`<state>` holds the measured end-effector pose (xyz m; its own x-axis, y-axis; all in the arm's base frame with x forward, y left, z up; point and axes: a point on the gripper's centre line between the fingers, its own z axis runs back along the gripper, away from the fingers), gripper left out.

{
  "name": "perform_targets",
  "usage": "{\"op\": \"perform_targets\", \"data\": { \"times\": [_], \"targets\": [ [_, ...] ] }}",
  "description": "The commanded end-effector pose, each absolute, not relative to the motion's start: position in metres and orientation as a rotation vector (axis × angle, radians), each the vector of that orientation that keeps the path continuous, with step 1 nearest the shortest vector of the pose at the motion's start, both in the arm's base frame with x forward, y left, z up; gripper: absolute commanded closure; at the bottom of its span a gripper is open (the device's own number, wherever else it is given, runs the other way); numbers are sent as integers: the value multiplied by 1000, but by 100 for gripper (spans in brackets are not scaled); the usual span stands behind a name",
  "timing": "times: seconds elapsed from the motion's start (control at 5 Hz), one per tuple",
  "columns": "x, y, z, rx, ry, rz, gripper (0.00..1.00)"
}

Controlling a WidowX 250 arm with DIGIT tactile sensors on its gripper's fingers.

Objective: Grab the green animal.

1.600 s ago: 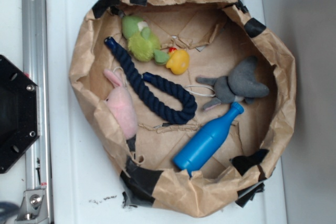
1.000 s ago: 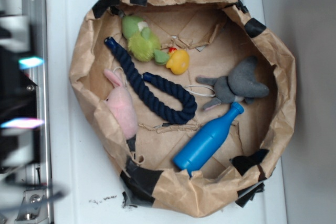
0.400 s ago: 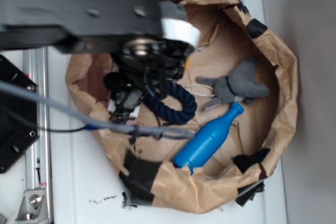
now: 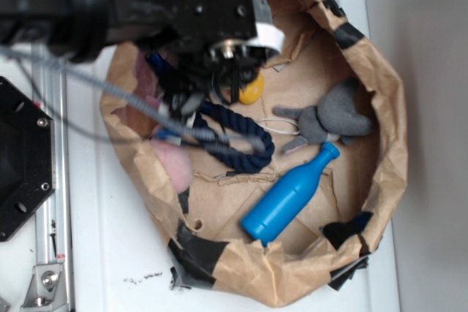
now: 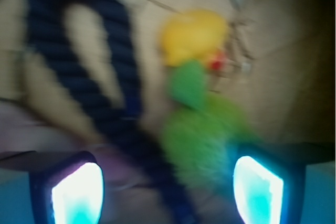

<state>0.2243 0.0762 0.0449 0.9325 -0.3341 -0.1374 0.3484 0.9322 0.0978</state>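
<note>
In the wrist view the green animal (image 5: 202, 129) is a blurred lime-green plush with a darker green tip (image 5: 189, 85), lying just below the yellow duck (image 5: 191, 35). My gripper (image 5: 168, 190) is open above it. The right fingertip (image 5: 257, 187) is close beside the plush and the left fingertip (image 5: 79, 192) is beyond the navy rope (image 5: 79, 51). The plush sits right of centre between the fingers. In the exterior view my arm (image 4: 183, 5) covers the bag's upper left and hides the green animal.
A brown paper bag (image 4: 384, 158) with rolled walls holds everything. Inside are a navy rope (image 4: 241, 140), a yellow duck (image 4: 252, 91), a pink plush (image 4: 174, 166), a grey elephant (image 4: 333, 118) and a blue bottle (image 4: 289, 196). A black base plate (image 4: 22, 158) is at the left.
My arm swung in from the left over the bag and has moved toward its upper left, now covering the green animal. The bag's rim has shifted slightly.
</note>
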Motion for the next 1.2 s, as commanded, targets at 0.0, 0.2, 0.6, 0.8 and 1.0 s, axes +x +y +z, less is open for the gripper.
{"op": "perform_targets", "data": {
  "times": [0.0,0.2,0.6,0.8,1.0],
  "targets": [
    [230,117,3,145,-7,-410,0],
    [232,116,8,156,-14,-423,100],
    [243,60,82,184,-62,-418,100],
    [254,22,133,113,-36,-314,100],
    [264,15,170,80,-15,-254,100]
  ]
}}
